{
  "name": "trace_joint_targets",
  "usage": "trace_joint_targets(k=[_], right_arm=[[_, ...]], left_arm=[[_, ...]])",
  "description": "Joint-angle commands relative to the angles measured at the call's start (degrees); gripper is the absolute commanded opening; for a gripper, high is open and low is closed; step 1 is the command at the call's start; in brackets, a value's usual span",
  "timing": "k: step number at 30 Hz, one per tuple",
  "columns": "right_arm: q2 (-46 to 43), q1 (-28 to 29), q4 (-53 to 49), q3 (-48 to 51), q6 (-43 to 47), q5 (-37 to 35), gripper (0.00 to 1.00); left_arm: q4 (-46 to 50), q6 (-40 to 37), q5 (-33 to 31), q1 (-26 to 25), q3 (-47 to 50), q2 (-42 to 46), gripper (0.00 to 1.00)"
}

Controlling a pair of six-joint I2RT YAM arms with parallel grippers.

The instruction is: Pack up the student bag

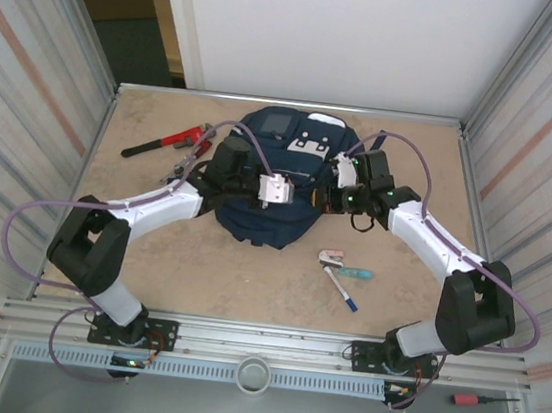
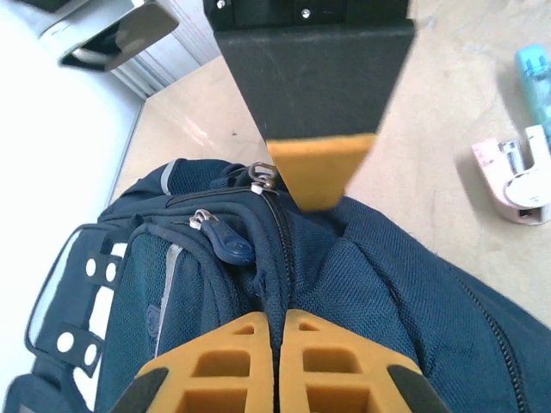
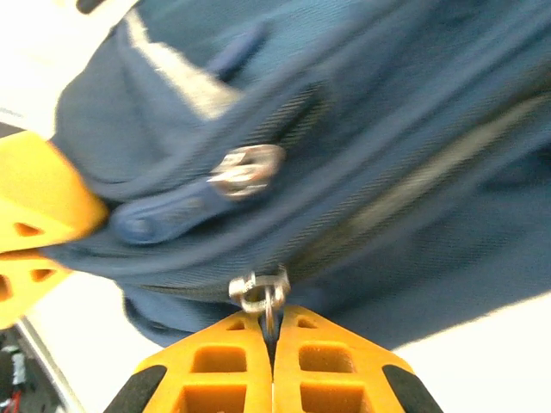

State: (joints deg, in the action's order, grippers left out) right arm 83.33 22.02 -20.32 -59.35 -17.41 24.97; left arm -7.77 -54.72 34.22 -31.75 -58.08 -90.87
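Overhead view, left to right. One pair of red-handled pliers lies on the counter at 10 o'clock from the bag, apart from it. One student bag, navy with white patches, lies flat at the counter's centre, toward 12 o'clock. Two arms meet over it. The left tool is on the bag's middle. The right tool is at the bag's 3 o'clock edge. Three small items lie close together at 5 o'clock from the bag: one pink stapler, one teal item and one blue pen. One red-handled screwdriver lies off the counter on the metal frame, at 4 o'clock.

Left wrist view adds detail that the overhead view lacks. The left tool's two yellow pads are pressed together on the bag's fabric along the main zip line. Two zip pulls are counted here: one metal ring at 12 o'clock and one blue tab at 10 o'clock. A yellow-tipped finger of the other tool reaches the ring from above. The stapler and the teal item sit at 3 o'clock.

Right wrist view, blurred. The right tool's pads are clamped on the metal ring at the zip's end. A second metal slider carrying the blue tab lies above it. The left tool's yellow pads are at 9 o'clock.
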Motion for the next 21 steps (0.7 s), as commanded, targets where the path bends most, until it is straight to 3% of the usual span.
trace_joint_targets(k=[1,5,14,16,21], right_arm=[[1.06,-5.14,-7.63,-1.19,0.22,-10.62,0.0],[3.47,-5.85,-7.76,-3.05,1.16,-12.97,0.0],[3.25,-2.42,-3.18,-2.41,5.98,-4.19,0.0],[3.44,-2.59,-3.19,-2.08,5.25,-6.7,0.0],[6.11,-3.4,-5.69,-4.36,1.94,-21.64,0.0]], left_arm=[[-3.11,3.71,6.87,5.01,1.56,3.83,0.0],[-4.8,6.02,10.65,7.69,2.84,4.78,0.0],[-5.76,7.72,10.66,9.21,4.38,3.8,0.0],[-5.77,7.74,10.83,9.25,4.47,3.7,0.0],[-5.67,8.2,12.85,9.18,5.06,4.21,0.0]])
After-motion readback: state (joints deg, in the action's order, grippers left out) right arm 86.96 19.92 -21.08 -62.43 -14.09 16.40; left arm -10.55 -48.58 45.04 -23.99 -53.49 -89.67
